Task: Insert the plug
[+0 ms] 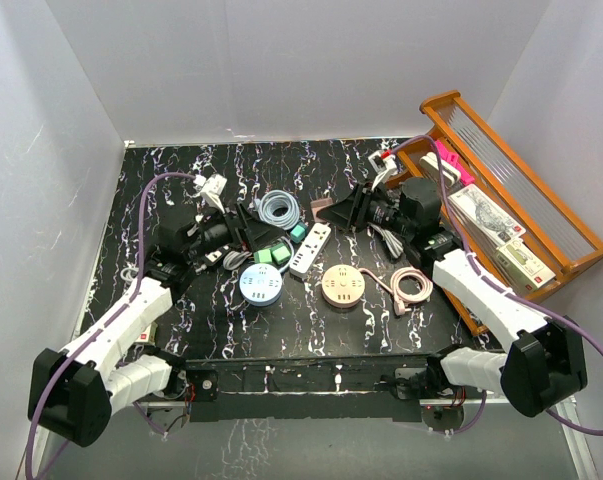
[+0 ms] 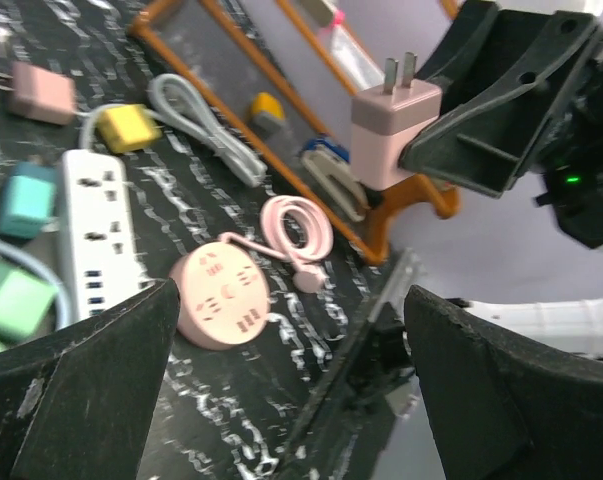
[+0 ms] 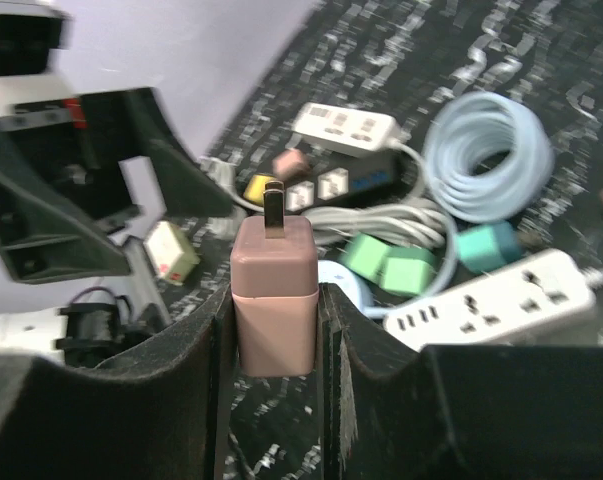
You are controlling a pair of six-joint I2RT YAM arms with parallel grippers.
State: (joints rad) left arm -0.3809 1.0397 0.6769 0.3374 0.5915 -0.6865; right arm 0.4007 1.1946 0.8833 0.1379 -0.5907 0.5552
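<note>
- While the right gripper (image 3: 274, 310) is clenched on the single pink charger plug (image 3: 274, 290), squeezing its body from both sides, the plug's two flat prongs (image 3: 273, 208) stick out beyond the fingertips.
- That plug hangs off the table (image 1: 311, 322), in the air between the two arms, and sits in no socket.
- The left gripper (image 2: 291, 300) is released. Its two fingers (image 2: 81, 400) stand wide apart with nothing between them, facing the plug.
- Two round outlets lie toward the near side: one blue round socket (image 1: 261, 285) and one pink round socket (image 1: 342, 287), near each other.
- One long white power strip (image 1: 311, 249) lies just behind the gap between them. A second, shorter white strip (image 3: 346, 125) shows in the right wrist view.
- Two green cube adapters (image 3: 366, 255) touch side by side, with one teal cube (image 3: 488, 243) just beside them. One yellow cube (image 3: 259, 185) and one small pink cube (image 3: 289, 160) lie farther off.
- Two coiled cables rest on the table: one light blue coil (image 1: 278, 208) and one pink coil (image 1: 411, 287).
- One wooden rack (image 1: 449, 101) stands along the right edge.
</note>
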